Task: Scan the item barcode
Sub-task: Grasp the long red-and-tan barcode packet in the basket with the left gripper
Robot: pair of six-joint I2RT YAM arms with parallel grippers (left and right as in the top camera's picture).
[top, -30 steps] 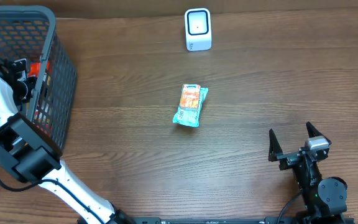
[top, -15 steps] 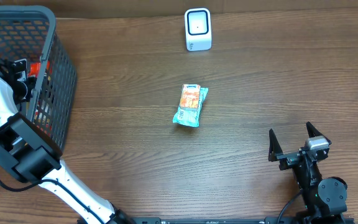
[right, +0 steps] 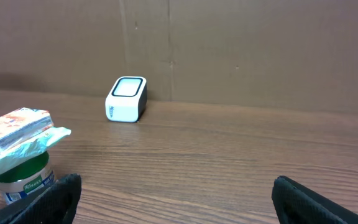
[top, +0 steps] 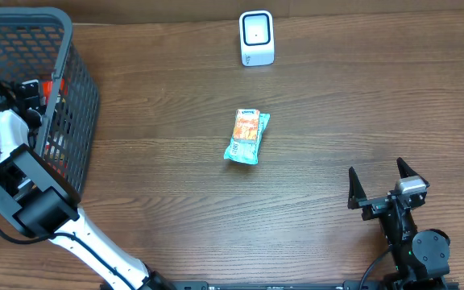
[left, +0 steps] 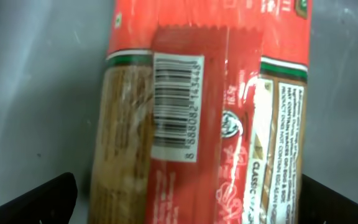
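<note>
Left end effector (left: 188, 202) spread open above red packet (left: 229, 93), white barcode panel (left: 178, 102) facing camera.

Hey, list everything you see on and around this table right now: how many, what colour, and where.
table: one, brown wood, under everything
basket: one, grey plastic, left edge
red packet: one, red with a barcode, inside the basket
scanner: one, white, back centre
snack packet: one, orange and teal, table centre
tub: one, green and white, below the snack packet in the right wrist view
left gripper: one, black, open, in the basket at the red packet
right gripper: one, black, open, empty, near right
</note>
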